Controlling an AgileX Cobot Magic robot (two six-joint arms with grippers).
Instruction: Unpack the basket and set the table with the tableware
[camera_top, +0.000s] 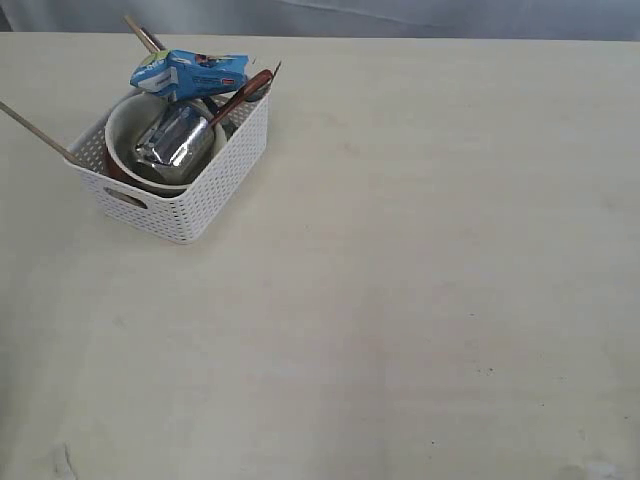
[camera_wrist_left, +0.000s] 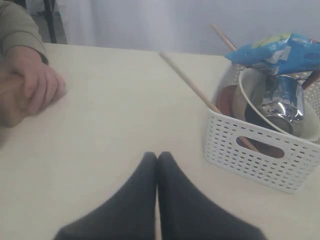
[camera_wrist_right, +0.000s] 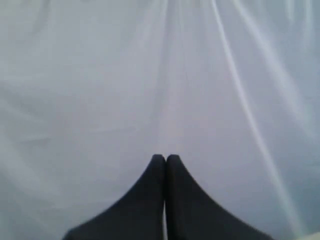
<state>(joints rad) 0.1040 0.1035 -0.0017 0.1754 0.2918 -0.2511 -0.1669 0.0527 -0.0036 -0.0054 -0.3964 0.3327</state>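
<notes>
The white perforated basket (camera_top: 190, 205) (camera_wrist_left: 260, 150) stands at the far left of the cream table (camera_top: 420, 300). Inside it a cream bowl (camera_top: 125, 130) (camera_wrist_left: 248, 87) holds a shiny steel cup (camera_top: 178, 140) (camera_wrist_left: 282, 100) on its side. A red-brown wooden spoon (camera_top: 243, 95) leans on the far rim, and a chopstick (camera_top: 35, 130) (camera_wrist_left: 187, 82) pokes out past the left wall. A second chopstick (camera_top: 143, 33) sticks up behind. My left gripper (camera_wrist_left: 157, 156) is shut and empty, well above the table a little short of the basket. My right gripper (camera_wrist_right: 165, 158) is shut, facing a white curtain (camera_wrist_right: 160, 75). Neither arm appears in the exterior view.
A blue snack packet (camera_top: 190, 72) (camera_wrist_left: 277, 50) lies across the top of the basket. A person's hand (camera_wrist_left: 30, 90) in a green sleeve rests on the table away from the basket, in the left wrist view. Bare tabletop stretches to the right of the basket.
</notes>
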